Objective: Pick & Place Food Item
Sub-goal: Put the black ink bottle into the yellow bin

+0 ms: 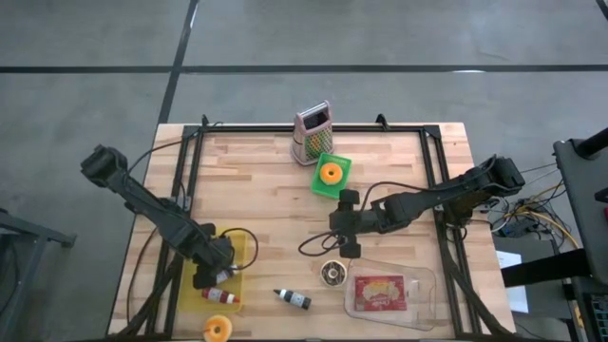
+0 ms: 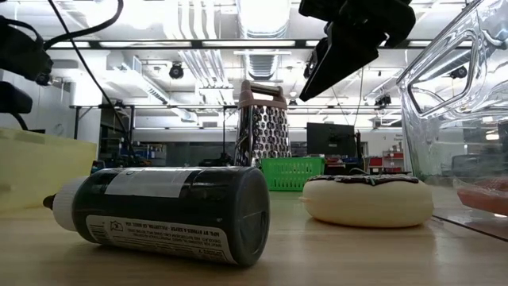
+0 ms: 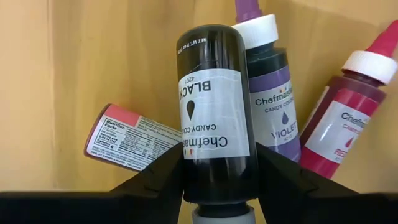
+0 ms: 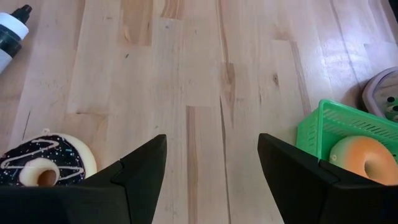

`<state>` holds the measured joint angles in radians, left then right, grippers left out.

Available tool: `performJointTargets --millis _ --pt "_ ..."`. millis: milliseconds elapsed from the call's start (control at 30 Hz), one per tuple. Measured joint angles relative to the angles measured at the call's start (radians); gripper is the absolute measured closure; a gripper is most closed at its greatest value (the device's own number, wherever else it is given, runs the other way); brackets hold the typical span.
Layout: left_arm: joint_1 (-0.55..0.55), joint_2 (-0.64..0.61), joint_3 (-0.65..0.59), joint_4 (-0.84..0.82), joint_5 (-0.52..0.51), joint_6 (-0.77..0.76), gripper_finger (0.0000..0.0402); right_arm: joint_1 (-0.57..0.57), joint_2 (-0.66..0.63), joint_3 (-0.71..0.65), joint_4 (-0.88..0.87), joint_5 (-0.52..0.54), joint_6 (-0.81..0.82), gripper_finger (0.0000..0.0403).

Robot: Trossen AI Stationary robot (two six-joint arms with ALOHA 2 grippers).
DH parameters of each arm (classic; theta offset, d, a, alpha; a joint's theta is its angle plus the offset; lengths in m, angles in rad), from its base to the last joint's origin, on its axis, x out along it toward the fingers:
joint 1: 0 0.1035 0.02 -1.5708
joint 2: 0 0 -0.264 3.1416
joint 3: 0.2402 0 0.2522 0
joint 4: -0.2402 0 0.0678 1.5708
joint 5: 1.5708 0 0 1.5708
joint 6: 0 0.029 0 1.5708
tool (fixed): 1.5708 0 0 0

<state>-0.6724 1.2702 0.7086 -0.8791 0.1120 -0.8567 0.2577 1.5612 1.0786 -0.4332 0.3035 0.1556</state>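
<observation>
A black candy-colour bottle (image 3: pixel 214 106) sits between the fingers of my left gripper (image 3: pixel 219 177), which points down over the yellow tray (image 1: pixel 237 249) at the table's near left (image 1: pixel 211 271). Under and beside it lie a violet bottle (image 3: pixel 273 106), a red bottle (image 3: pixel 345 118) and a pink-labelled bottle (image 3: pixel 127 140). A second black bottle (image 1: pixel 294 299) lies on its side on the wood (image 2: pixel 159 210). My right gripper (image 1: pixel 347 223) hovers open above the table's middle (image 4: pixel 211 162), between a chocolate doughnut (image 4: pixel 43 165) and a green basket (image 4: pixel 339 134). My left gripper has the black bottle's two sides near its cap end (image 3: pixel 186 163) between its two fingers. The fingers come from above, pointing down, and lie across the bottle. The bottle lies level in the tray over the violet and pink-labelled bottles; I cannot tell whether it rests on them.
A metal grater (image 1: pixel 312 133) stands at the far edge, behind the green basket (image 1: pixel 330 176) holding an orange doughnut. A clear container (image 1: pixel 418 285) with a red packet sits near right. Another orange doughnut (image 1: pixel 218 329) lies at the near left edge. A cable (image 1: pixel 318 242) loops mid-table.
</observation>
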Motion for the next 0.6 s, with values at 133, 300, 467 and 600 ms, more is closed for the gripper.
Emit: performJointTargets --millis 133,300,467,600 --pt "0.0 -0.025 0.0 -0.001 0.0 -0.004 0.0231 0.0 0.0 0.0 0.0 0.0 -0.001 0.0156" --pt "0.0 -0.044 0.0 -0.004 -0.003 0.004 0.023 0.0 0.0 0.0 0.0 0.0 -0.001 0.0156" --pt "0.0 -0.044 -0.001 -0.022 -0.003 0.024 0.0229 0.0 0.0 0.0 0.0 -0.012 -0.002 0.0156" --pt "-0.001 -0.044 -0.003 -0.059 -0.003 0.027 0.0229 0.0 0.0 0.0 0.001 -0.013 -0.001 0.0156"
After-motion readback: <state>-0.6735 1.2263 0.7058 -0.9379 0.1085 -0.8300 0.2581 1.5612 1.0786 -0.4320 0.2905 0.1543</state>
